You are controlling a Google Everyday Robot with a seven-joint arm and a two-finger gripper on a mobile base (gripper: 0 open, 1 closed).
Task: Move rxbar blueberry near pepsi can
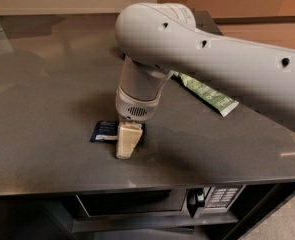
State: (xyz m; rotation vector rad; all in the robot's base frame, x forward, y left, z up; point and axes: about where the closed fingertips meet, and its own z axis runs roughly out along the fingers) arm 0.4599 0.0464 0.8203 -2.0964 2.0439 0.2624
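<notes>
Rxbar blueberry (103,131) lies flat on the desk (42,109), near the front edge and left of its middle. The gripper (125,151) points straight down at the bar's right end, touching it; whether it grasps the bar cannot be told. A green snack bag (207,94) lies toward the right edge.

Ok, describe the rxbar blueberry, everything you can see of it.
The rxbar blueberry is a small flat dark-blue wrapper with a pale label patch, lying flat on the dark counter near its front edge. The part beside its right end is hidden behind the hand, which stands low over that end, cream tip at counter level. Whether the hand touches the bar cannot be told.
</notes>
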